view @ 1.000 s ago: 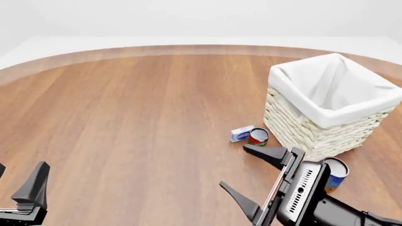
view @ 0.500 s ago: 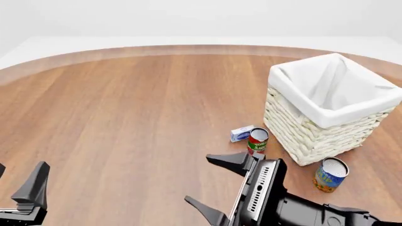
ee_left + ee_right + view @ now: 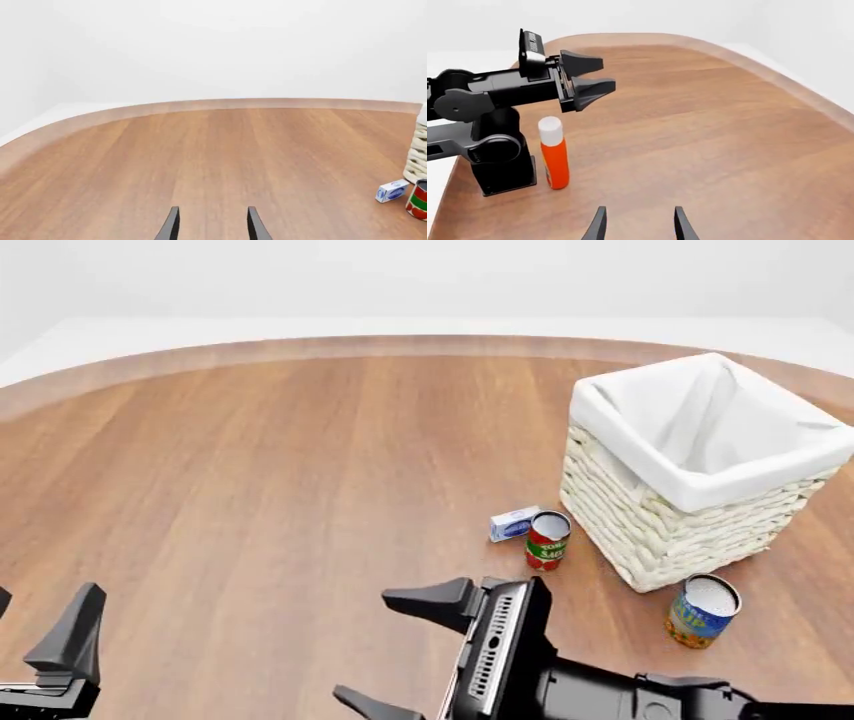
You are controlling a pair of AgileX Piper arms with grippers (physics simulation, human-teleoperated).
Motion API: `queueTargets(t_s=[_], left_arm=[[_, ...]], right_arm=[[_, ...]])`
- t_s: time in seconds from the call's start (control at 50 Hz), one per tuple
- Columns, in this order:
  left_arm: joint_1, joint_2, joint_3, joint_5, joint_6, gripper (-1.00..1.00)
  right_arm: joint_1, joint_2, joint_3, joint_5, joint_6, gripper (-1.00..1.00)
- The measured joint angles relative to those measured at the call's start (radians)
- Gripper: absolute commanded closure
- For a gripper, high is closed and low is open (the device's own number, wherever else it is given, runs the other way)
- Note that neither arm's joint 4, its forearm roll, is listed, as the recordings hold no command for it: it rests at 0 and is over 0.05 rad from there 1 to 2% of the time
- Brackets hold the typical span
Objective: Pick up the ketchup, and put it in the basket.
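- Your right tool (image 3: pixel 400 650) sits low on the near side of the bench (image 3: pixel 294 470), nearer you than the basket (image 3: pixel 701 465), with its jaws spread wide and nothing between them.
- Your left tool (image 3: pixel 590 80) shows in the right wrist view with its two fingers apart and nothing held.
- The ketchup (image 3: pixel 554 157) stands upright on the bench just beside the left arm's black base (image 3: pixel 500 165), white cap up; it falls outside the front view, so it is well apart from the basket.
- The basket stands upright, its white liner folded over the rim.
- A red-and-green can (image 3: pixel 547 540) stands close to the basket's near-left corner, with a small blue-and-white box (image 3: pixel 513 524) touching or just beside it.
- A blue-and-orange can (image 3: pixel 701 610) stands just in front of the basket.
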Motion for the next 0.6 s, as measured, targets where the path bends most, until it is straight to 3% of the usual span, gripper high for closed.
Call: queueTargets(t_s=[0.6], left_arm=[[0.000,0.000,0.000,0.000,0.000,-1.00]], right_arm=[[0.074,0.146,-0.070,-0.027,0.073,-1.00]])
